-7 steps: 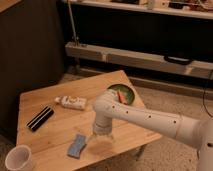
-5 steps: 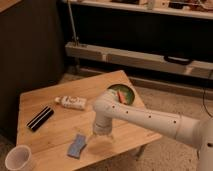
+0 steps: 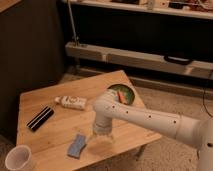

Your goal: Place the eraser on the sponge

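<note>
On the bench's left side: the eraser (image 3: 40, 118) lies flat and slanted on the wood of the bench (image 3: 56, 134), well apart from the arm.
Sponge: the sponge (image 3: 77, 145) sits flat near the front edge, and the eraser is not yet on it; the two are well apart.
End effector: the end effector (image 3: 101, 140) points down over the bench just right of the sponge, fingers spread apart, gripping nothing.
Arm: the white arm (image 3: 150, 119) reaches in from the right, passing in front of the bowl.
Bottle: the white bottle (image 3: 71, 102) lies on its side between eraser and bowl.
Bowl: the green bowl (image 3: 121, 92) sits at the far right, with something orange inside.
Cup: the white cup (image 3: 19, 158) stands upright at the front-left corner.
</note>
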